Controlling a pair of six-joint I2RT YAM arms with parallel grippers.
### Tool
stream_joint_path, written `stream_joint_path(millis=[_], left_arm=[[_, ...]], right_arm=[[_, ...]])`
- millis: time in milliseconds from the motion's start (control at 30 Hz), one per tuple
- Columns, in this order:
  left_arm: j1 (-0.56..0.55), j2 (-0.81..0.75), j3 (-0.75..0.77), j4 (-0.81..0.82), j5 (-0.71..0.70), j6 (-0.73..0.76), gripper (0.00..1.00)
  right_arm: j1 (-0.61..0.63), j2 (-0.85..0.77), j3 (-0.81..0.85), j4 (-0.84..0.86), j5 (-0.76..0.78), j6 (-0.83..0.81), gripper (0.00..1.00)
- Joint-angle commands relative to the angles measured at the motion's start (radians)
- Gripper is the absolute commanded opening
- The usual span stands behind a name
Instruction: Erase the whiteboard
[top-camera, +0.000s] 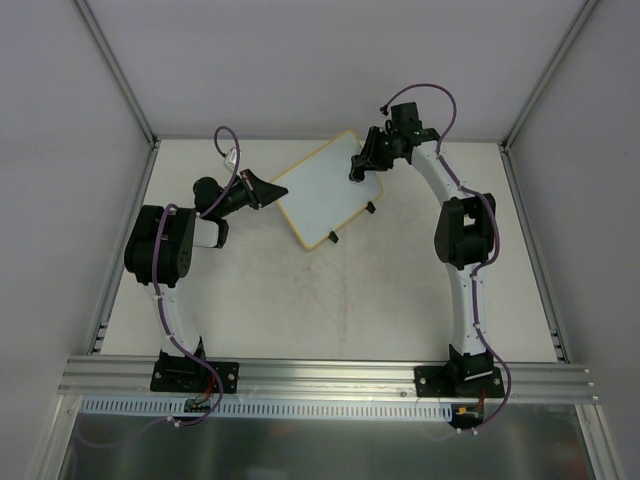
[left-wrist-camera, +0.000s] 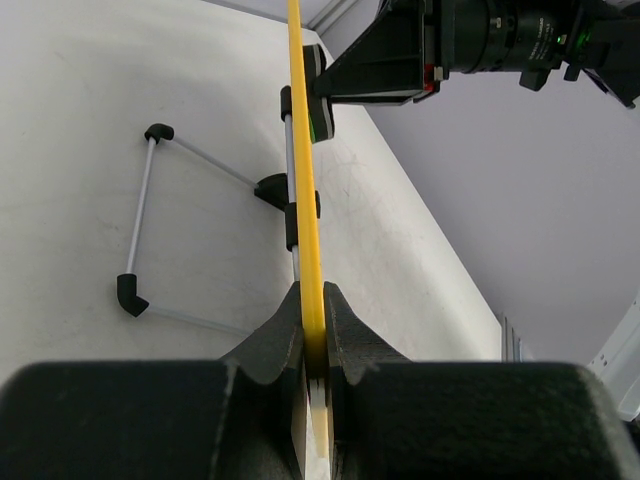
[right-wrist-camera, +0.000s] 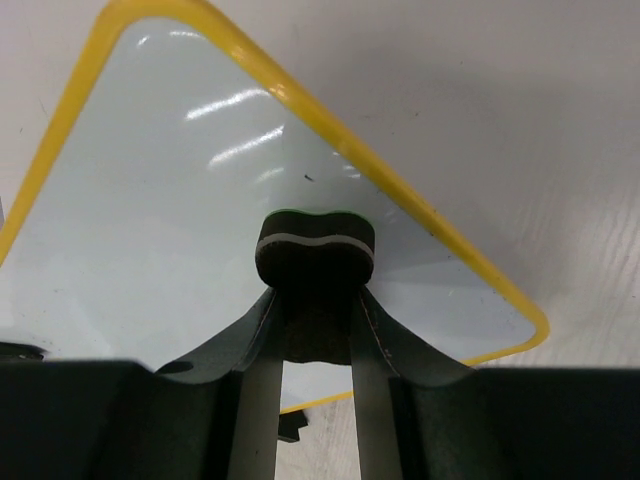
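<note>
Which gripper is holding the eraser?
The right gripper: it pinches the black eraser at the whiteboard face, while the left gripper clamps that board's yellow edge.

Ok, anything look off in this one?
Nothing spilled or damaged. The whiteboard sits skewed to the table edges, its rim pinched by the left gripper. One tiny dark speck shows beside the right gripper's eraser.

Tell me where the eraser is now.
The eraser sits in the right gripper, against the whiteboard near its far right edge in the top view.
</note>
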Motion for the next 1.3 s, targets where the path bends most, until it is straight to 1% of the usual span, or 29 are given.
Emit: stream_joint_path(millis=[0,33,367,600,833,1100,1267], left_arm=[[-0.051,-0.054,-0.016,0.119,0.224,0.032,0.00],[-0.051,-0.054,-0.016,0.119,0.222,0.032,0.00],[-0.051,-0.061,-0.017,0.113,0.224,0.040,0.00],[-0.053,-0.063,-0.016,0.105,0.227,0.043,0.00],[-0.056,-0.064,-0.014,0.099,0.228,0.048,0.00],[-0.059,-0.064,-0.013,0.093,0.227,0.052,0.00],[-0.059,-0.066,-0.013,0.090,0.227,0.054,0.00]], right_arm=[[-0.012,0.011,0.058,0.018,0.068,0.031,0.00],[-0.012,0.010,0.058,0.018,0.105,0.039,0.00],[-0.019,0.049,0.087,0.020,0.202,0.028,0.00],[-0.018,0.053,0.114,0.020,0.222,0.011,0.00],[0.017,0.034,0.127,0.018,0.277,-0.058,0.00],[0.094,0.017,0.102,0.016,0.259,-0.081,0.00],[0.143,0.010,0.085,0.018,0.211,-0.111,0.00]])
